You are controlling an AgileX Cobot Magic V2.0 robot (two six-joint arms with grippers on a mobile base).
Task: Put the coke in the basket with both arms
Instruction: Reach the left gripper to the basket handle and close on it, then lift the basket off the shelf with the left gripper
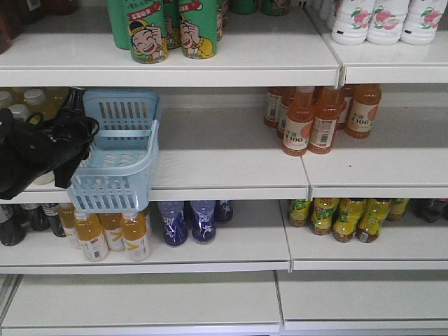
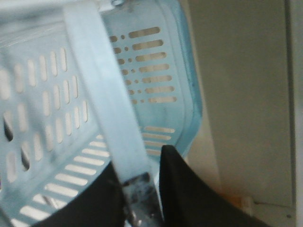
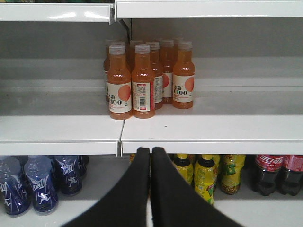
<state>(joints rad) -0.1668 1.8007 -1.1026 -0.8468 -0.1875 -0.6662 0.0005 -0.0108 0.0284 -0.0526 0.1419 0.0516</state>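
While the black left arm is hanging at the left side, its left fingers are squeezing tight on a thin pale handle of the blue basket. The basket is tipping forward at the left end of the middle bench and sticking out over its front edge. Yellow juice bottles are standing on the lower bench under it. The right fingers are pressing together with nothing between them. They are pointing at a bunch of orange bottles that are standing on the middle bench, well apart from the basket.
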